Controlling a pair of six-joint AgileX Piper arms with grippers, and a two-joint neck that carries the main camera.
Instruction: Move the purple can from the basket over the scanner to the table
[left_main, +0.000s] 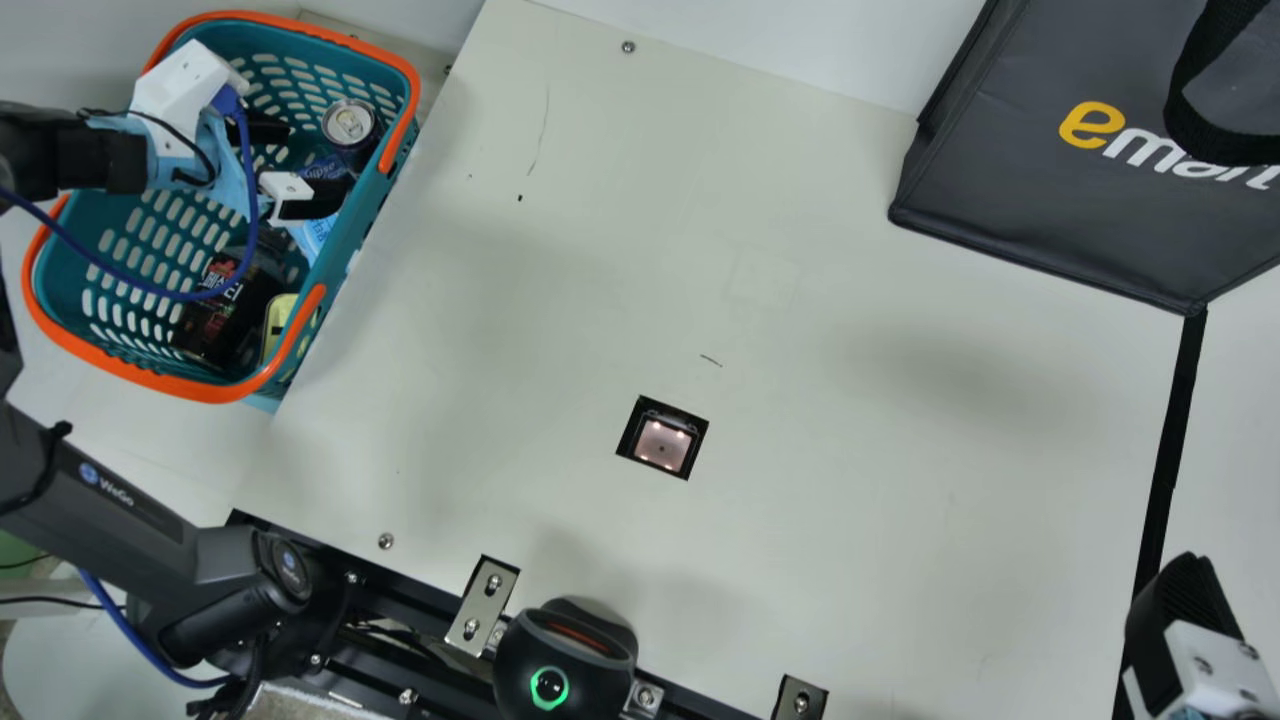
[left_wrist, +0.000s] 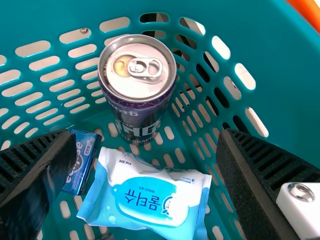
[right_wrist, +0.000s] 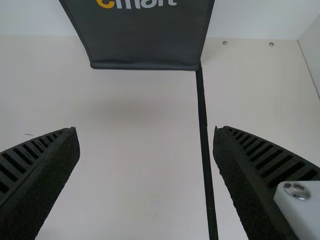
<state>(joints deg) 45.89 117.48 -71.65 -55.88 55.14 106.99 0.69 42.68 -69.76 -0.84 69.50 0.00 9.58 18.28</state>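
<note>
The purple can (left_wrist: 137, 102) stands upright in a corner of the basket (left_wrist: 287, 95), beside a soft pouch (left_wrist: 150, 195) and a small blue box (left_wrist: 81, 160); the left end effector (left_wrist: 146, 136) is open above these goods, its ribbed fingers parted and holding nothing. The right end effector (right_wrist: 146, 131), likewise open, is over the counter (right_wrist: 135, 170). The can, with its tab flat on the lid, is probably full and therefore moderately heavy for its size; its wall is thin metal, firm under even pressure but liable to dent if pinched hard, and its printed skin is smooth enough to slip or turn. The best hold is judged to be across the mid-body, one finger on each side, with the axis vertical and the lid's rim left free. The nearby wall leaves little room for the outer finger. The can's far side is hidden, and whether its foot touches the pouch cannot be told. In the main view the left arm covers part of the basket, a dark package (left_main: 225, 310) lies partly in shadow, and the right arm is cut off at the lower corner, as is the grey bag (left_main: 1010, 180) at the upper one.
</note>
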